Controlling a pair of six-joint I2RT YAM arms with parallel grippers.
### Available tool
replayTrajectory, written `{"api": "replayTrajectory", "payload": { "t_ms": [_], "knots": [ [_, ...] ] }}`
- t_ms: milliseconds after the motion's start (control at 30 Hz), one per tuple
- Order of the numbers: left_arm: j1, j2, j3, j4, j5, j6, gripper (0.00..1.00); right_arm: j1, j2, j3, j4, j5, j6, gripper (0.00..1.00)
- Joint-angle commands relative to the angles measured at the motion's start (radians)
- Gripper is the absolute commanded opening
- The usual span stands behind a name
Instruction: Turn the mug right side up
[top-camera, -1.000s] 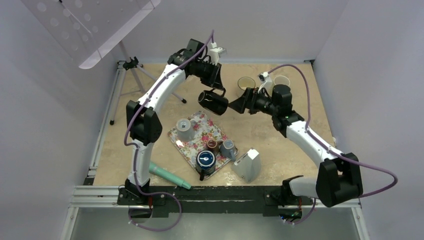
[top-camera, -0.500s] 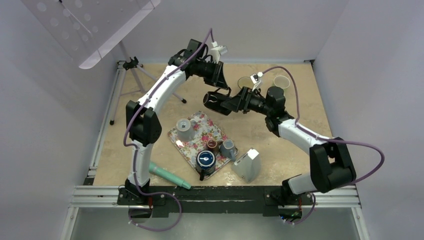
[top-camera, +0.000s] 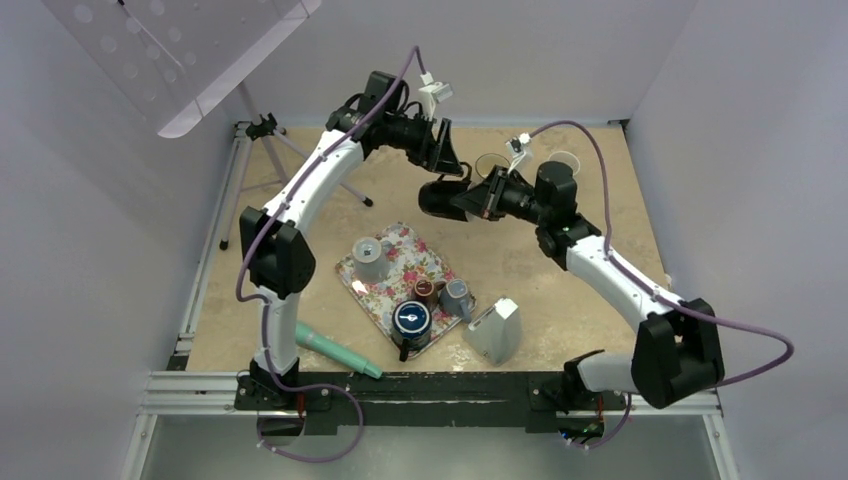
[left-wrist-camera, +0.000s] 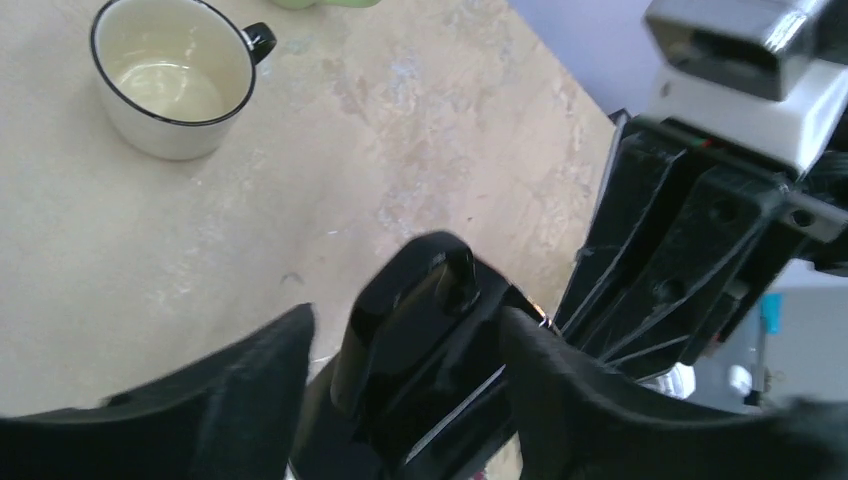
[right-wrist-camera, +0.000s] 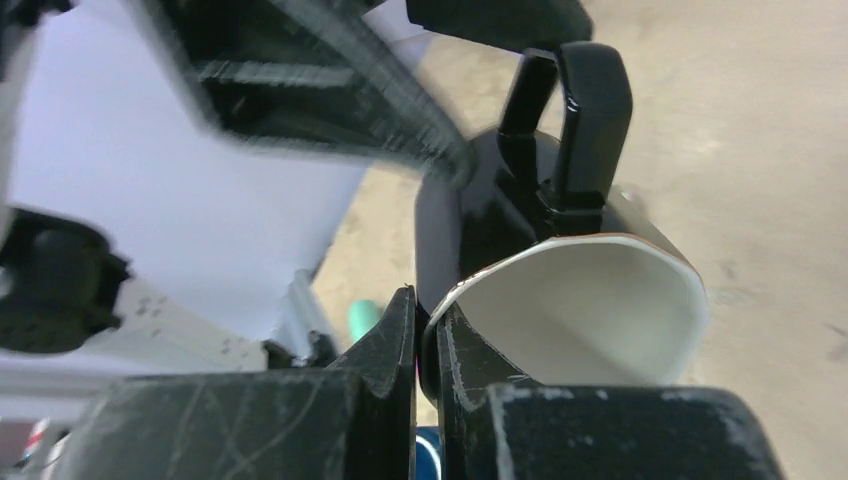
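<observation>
Out over the far middle of the table (top-camera: 560, 290) the black mug (top-camera: 436, 198) hangs in the air on its side, clear of the surface, its white inside facing back toward the right arm. The right gripper (right-wrist-camera: 425, 322) is clamped on the mug's rim, one finger inside the mouth and one against the black outer wall, and that pinch is what carries it. The handle points toward the left gripper (top-camera: 446, 160), which sits just behind and above the mug. From that arm's own camera its two fingers (left-wrist-camera: 250, 370) are spread wide to either side of the handle. A sliver of table shows between the left one and the mug, so this claw is released and grasping nothing. Beyond it on the table stands a white cup (left-wrist-camera: 170, 85) with a black rim, upright. Nearer the arm bases lies a flowered tray (top-camera: 412, 255) with a grey cup (top-camera: 370, 258) and a few smaller cups on it. A white box (top-camera: 495, 330) stands just beside its right corner, and a teal tube (top-camera: 335, 350) lies near the left base.
</observation>
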Motion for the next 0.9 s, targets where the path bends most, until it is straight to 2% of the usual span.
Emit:
{"api": "replayTrajectory", "payload": {
  "t_ms": [0, 67, 100, 233, 367, 467, 633, 733, 867],
  "knots": [
    [-0.011, -0.106, -0.015, -0.042, -0.145, 0.116, 0.83, 0.003, -0.111, 0.182, -0.436, 0.33, -0.284, 0.0],
    [-0.011, -0.134, -0.018, -0.06, -0.211, 0.17, 0.94, 0.001, -0.139, 0.218, -0.58, 0.466, -0.334, 0.0],
    [-0.011, -0.144, -0.017, -0.073, -0.25, 0.198, 0.96, 0.002, -0.15, 0.238, -0.664, 0.545, -0.356, 0.0],
    [-0.011, -0.186, -0.014, -0.154, -0.388, 0.311, 0.98, -0.011, -0.189, 0.282, -0.953, 0.837, -0.393, 0.0],
    [-0.011, -0.206, -0.022, -0.265, -0.447, 0.395, 0.98, -0.111, -0.252, 0.209, -1.058, 0.99, -0.386, 0.0],
    [-0.012, -0.215, -0.033, -0.334, -0.479, 0.457, 0.98, -0.241, -0.259, 0.201, -1.059, 1.004, -0.41, 0.0],
    [-0.013, -0.239, -0.049, -0.452, -0.512, 0.548, 0.98, -0.472, -0.125, 0.237, -1.121, 0.999, -0.487, 0.0],
    [-0.014, -0.253, -0.069, -0.503, -0.517, 0.597, 0.98, -0.673, -0.075, 0.225, -1.079, 0.918, -0.547, 0.0],
    [-0.014, -0.27, -0.114, -0.524, -0.53, 0.638, 0.97, -0.852, -0.019, 0.239, -1.056, 0.869, -0.587, 0.0]
  ]
}}
